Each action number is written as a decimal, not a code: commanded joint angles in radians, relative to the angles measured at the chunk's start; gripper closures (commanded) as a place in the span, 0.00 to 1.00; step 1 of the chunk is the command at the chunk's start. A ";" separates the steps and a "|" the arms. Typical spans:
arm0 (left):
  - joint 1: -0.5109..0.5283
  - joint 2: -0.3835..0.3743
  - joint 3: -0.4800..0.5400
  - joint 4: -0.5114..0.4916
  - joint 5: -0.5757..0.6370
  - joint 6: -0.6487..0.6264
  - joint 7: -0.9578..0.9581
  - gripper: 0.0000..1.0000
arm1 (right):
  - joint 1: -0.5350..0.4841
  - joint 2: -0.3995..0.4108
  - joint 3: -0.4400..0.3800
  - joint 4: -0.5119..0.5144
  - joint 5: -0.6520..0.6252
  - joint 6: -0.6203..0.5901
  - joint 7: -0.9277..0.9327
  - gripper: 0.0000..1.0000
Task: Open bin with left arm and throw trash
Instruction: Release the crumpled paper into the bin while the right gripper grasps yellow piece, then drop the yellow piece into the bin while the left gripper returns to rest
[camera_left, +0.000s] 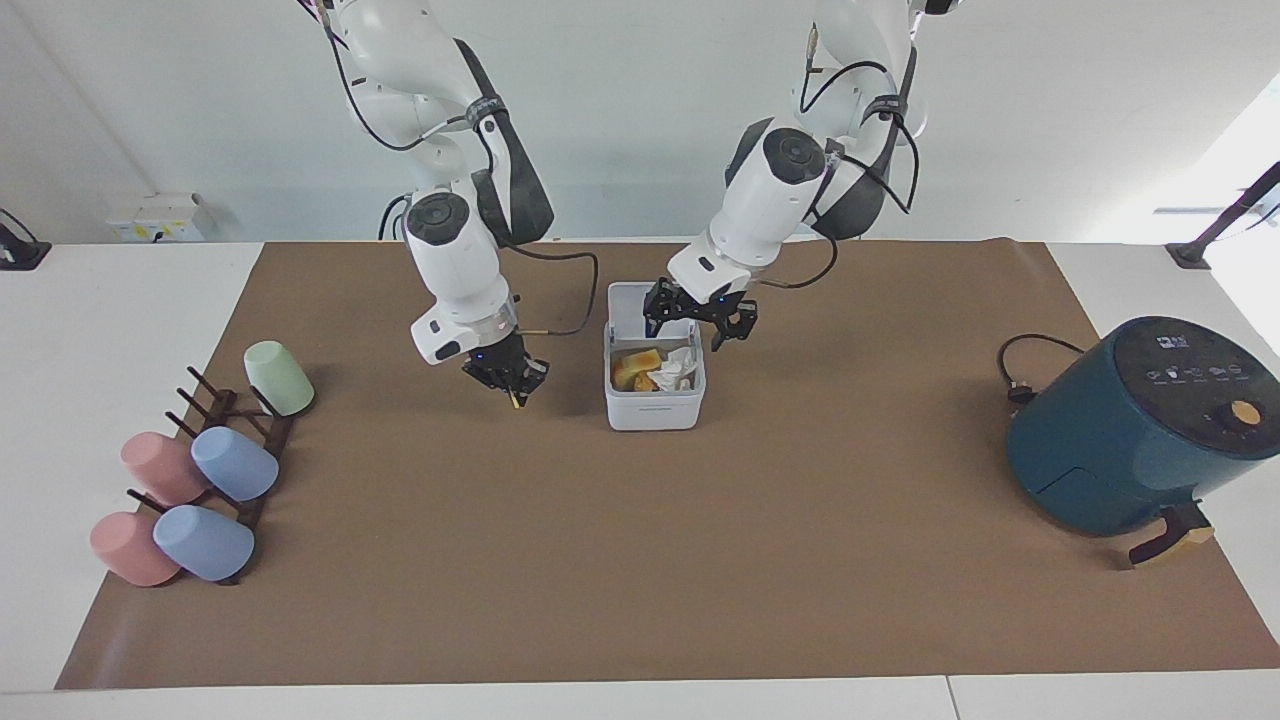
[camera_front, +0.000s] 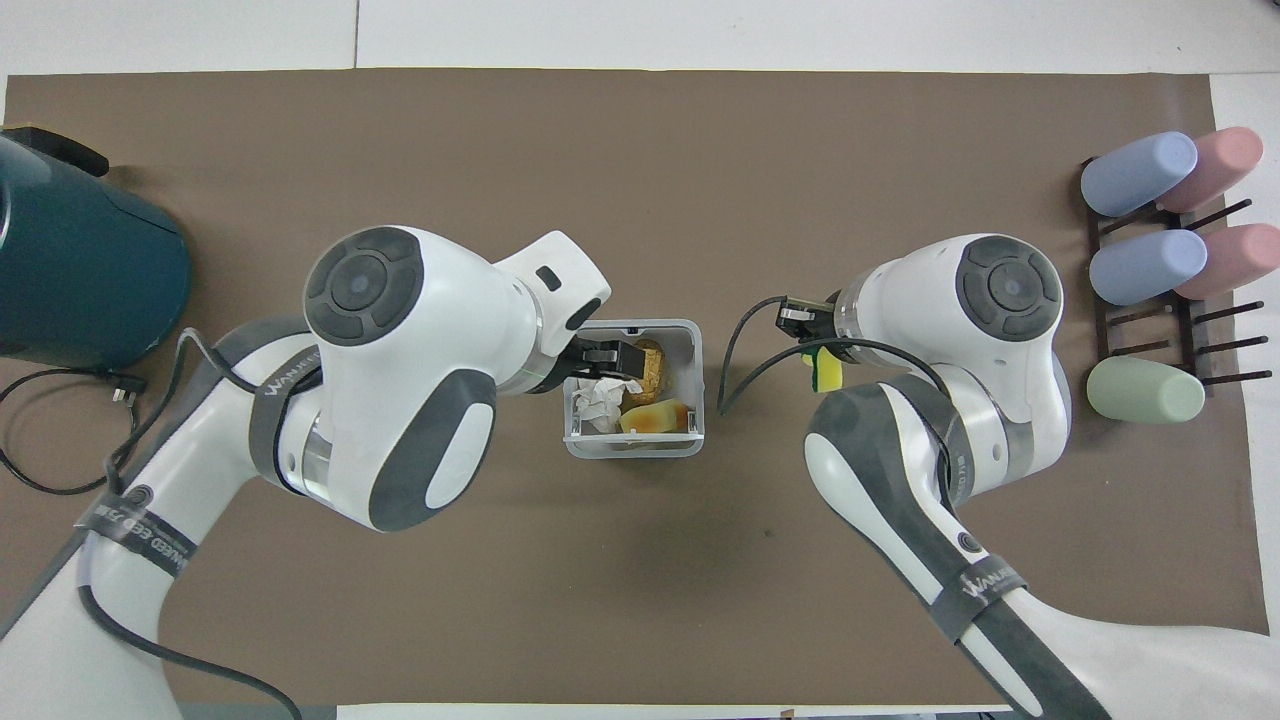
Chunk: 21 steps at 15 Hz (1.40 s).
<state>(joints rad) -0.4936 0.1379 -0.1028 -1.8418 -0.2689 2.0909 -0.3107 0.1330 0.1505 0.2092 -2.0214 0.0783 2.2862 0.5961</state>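
Bin (camera_left: 655, 385) stands mid-table, lid up, a paper wad (camera_left: 680, 368) lying inside. Left gripper (camera_left: 700, 325) hangs over it, jaws wide and empty, judged a completed drop. Right gripper (camera_left: 512, 384) is clamped on the yellow piece (camera_front: 828, 372) beside the bin, raised for carrying. Only the overhead view shows that piece plainly; the facing view shows both grippers' height.

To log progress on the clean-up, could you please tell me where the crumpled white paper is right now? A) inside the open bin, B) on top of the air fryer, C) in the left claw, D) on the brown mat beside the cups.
A: the crumpled paper lies inside the open bin, with the left claw open and empty above it.
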 joint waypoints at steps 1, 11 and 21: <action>0.101 -0.017 0.000 0.091 -0.012 -0.122 0.001 0.00 | 0.034 0.030 0.006 0.102 0.003 -0.042 0.121 1.00; 0.486 -0.136 0.003 0.188 0.148 -0.437 0.268 0.00 | 0.246 0.093 0.006 0.164 0.031 0.070 0.399 1.00; 0.486 -0.130 0.002 0.347 0.252 -0.648 0.254 0.00 | 0.280 0.095 0.006 0.167 0.029 0.059 0.426 0.00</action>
<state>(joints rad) 0.0183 -0.0091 -0.1042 -1.4957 -0.0580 1.4543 -0.0448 0.4100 0.2390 0.2131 -1.8677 0.0983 2.3414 0.9984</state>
